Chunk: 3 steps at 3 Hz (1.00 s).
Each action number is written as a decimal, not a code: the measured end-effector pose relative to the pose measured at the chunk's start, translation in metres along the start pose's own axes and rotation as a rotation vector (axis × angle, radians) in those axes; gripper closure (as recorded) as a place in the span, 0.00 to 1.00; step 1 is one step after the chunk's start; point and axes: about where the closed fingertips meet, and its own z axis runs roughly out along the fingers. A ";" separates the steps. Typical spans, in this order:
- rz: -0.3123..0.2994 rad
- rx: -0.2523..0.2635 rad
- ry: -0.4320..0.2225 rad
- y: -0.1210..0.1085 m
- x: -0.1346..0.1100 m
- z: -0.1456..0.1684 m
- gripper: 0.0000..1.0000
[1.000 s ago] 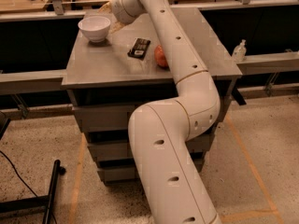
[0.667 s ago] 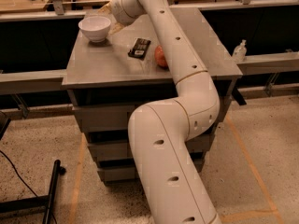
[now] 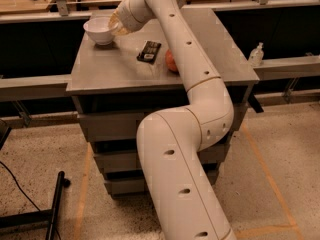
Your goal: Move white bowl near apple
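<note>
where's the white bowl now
The white bowl sits far left on the table in camera view, gripper at its right rim, black packet and apple beyond.

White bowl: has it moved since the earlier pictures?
No. The white bowl keeps its place left of the black packet; the gripper is at its right rim.

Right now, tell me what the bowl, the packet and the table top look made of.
The white bowl: likely glazed ceramic, glossy sheen. The black packet: probably plastic film, flat with faint glints. The table top: grey, matte, maybe laminate or painted metal; unclear. The gripper sits at the bowl's rim, on the packet's side.
</note>
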 end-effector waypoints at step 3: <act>0.024 -0.029 -0.005 0.013 0.004 -0.006 0.80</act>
